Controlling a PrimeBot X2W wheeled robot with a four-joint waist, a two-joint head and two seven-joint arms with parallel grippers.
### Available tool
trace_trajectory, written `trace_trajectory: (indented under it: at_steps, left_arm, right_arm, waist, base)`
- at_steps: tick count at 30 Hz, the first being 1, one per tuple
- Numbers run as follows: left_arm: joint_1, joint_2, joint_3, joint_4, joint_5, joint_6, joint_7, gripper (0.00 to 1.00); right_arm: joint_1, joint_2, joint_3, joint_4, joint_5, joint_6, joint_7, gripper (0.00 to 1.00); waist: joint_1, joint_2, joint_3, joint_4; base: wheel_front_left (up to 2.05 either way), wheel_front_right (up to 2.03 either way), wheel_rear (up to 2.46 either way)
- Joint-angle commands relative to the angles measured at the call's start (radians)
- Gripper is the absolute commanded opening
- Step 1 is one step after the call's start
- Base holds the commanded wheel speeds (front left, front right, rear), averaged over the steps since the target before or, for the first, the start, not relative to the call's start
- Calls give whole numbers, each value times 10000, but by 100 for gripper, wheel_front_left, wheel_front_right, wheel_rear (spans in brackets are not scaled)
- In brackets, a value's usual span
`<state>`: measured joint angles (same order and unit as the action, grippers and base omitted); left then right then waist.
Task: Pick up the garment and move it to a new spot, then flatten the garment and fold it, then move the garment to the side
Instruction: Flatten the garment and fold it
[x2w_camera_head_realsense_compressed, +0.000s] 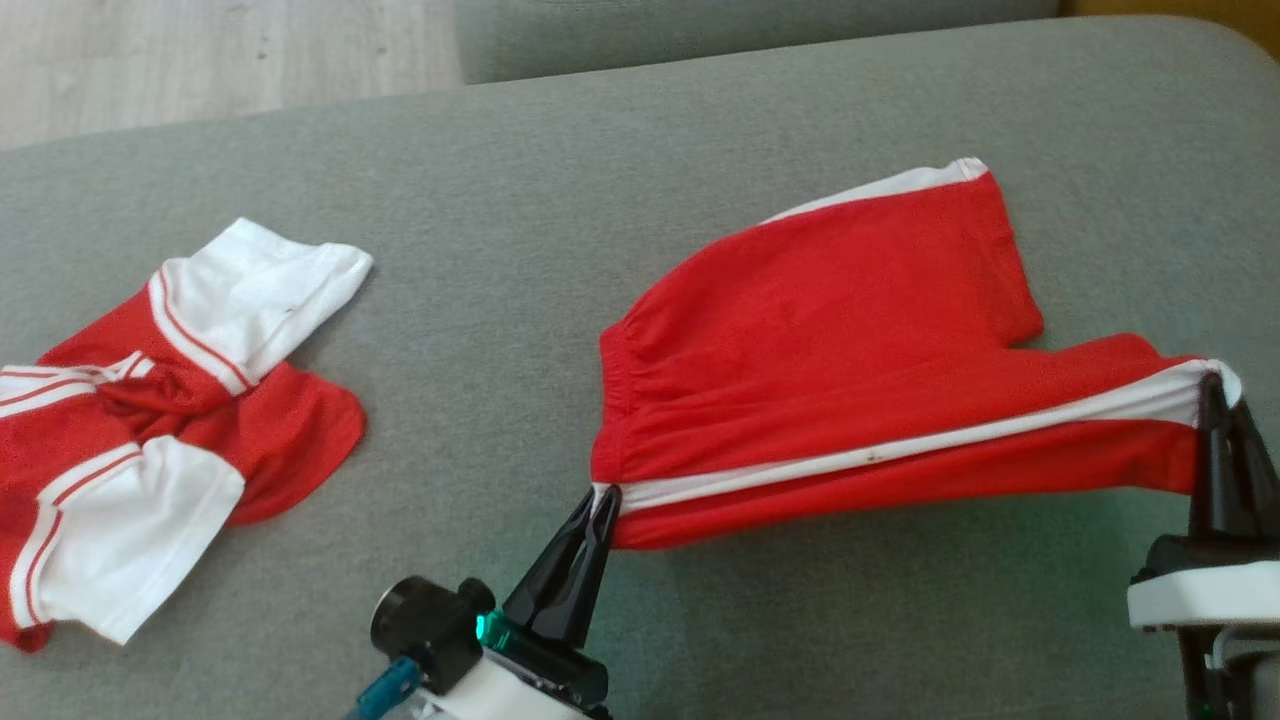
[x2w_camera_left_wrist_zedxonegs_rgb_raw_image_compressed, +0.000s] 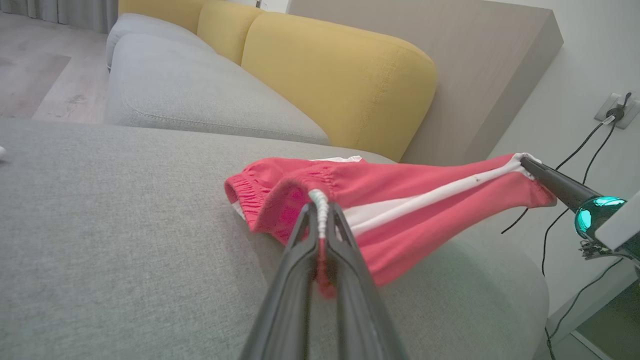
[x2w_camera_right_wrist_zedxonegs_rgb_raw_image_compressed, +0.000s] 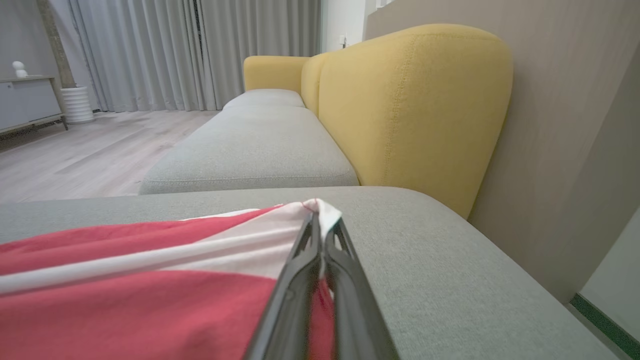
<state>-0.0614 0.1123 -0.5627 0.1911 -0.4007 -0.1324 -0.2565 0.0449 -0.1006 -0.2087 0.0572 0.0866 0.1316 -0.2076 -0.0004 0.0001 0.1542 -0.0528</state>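
Note:
The garment (x2w_camera_head_realsense_compressed: 830, 330) is a pair of red shorts with a white side stripe, lying on the grey sofa seat (x2w_camera_head_realsense_compressed: 560, 200) with its near edge lifted and stretched between my two grippers. My left gripper (x2w_camera_head_realsense_compressed: 603, 497) is shut on the waistband end of the stripe; the left wrist view has the elastic band pinched between its fingers (x2w_camera_left_wrist_zedxonegs_rgb_raw_image_compressed: 320, 220). Over at the hem end, my right gripper (x2w_camera_head_realsense_compressed: 1213, 385) is shut on the white stripe, and the same pinch (x2w_camera_right_wrist_zedxonegs_rgb_raw_image_compressed: 320, 225) appears in the right wrist view. The shorts (x2w_camera_left_wrist_zedxonegs_rgb_raw_image_compressed: 400, 210) sag slightly between the two grips.
A second red and white garment (x2w_camera_head_realsense_compressed: 150, 420) lies crumpled at the left of the seat. Yellow back cushions (x2w_camera_left_wrist_zedxonegs_rgb_raw_image_compressed: 330, 75) and a beige wall panel (x2w_camera_left_wrist_zedxonegs_rgb_raw_image_compressed: 475, 75) border the far side. Wooden floor (x2w_camera_head_realsense_compressed: 200, 60) lies beyond the seat's edge. Cables (x2w_camera_left_wrist_zedxonegs_rgb_raw_image_compressed: 580, 150) hang by a wall socket.

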Motion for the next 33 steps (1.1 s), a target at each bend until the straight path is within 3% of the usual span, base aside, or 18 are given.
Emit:
trace_trajectory:
  at_steps: [1, 10, 19, 27, 28, 29, 30, 31, 32, 33]
  left_arm:
    - [-317, -57, 401, -367, 58, 18, -52, 0]
    - [-2227, -507, 274, 367, 463, 18, -53, 0]
    - [-4899, -616, -417, 2300, -820, 18, -53, 0]
    - [-6016, -618, -1332, 3623, -1759, 78, -53, 0]
    - [-6083, -619, -1497, 3760, -1904, 76, -53, 0]
    - [-6146, -619, -1660, 3858, -2012, 74, -53, 0]
    - [-6196, -619, -1786, 3926, -2093, 72, -53, 13]
    - [-6225, -619, -1876, 3974, -2153, 72, -53, 35]
    - [-6236, -619, -1938, 4007, -2197, 73, -53, 50]
    - [-6234, -619, -1976, 4019, -2216, 78, -53, 95]
  right_arm:
    - [-247, -166, -8, -461, -5, -9, 80, 0]
    - [-1733, -495, 135, 363, -222, -9, 360, 0]
    - [-4565, -1034, 541, 2657, -486, -9, 307, 0]
    - [-6002, -1266, 817, 4899, -784, -9, 127, 0]
    - [-6110, -1273, 834, 5186, -824, -9, 89, 1]
    - [-6201, -1267, 856, 5458, -853, -9, 53, 13]
    - [-6284, -1254, 879, 5705, -871, -9, 12, 36]
    - [-6358, -1246, 890, 5925, -897, -9, -39, 74]
    - [-6421, -1242, 895, 6114, -936, -9, -105, 100]
    - [-6469, -1233, 852, 6273, -980, -9, -181, 100]
  waist:
    - [4, -1, -55, 112]
    - [4, -1, 585, 453]
    - [4, -1, 1639, 662]
    - [4, -1, 2135, 770]
    - [4, -1, 2158, 786]
    - [4, -1, 2172, 798]
    - [4, -1, 2177, 807]
    - [4, -1, 2170, 811]
    - [4, -1, 2138, 808]
    - [4, -1, 2082, 800]
  base:
    - [0, 0, 0]
    - [0, 0, 0]
    - [0, 0, 0]
    - [0, 0, 0]
    - [0, 0, 0]
    - [0, 0, 0]
    - [0, 0, 0]
    - [0, 0, 0]
    - [0, 0, 0]
    - [0, 0, 0]
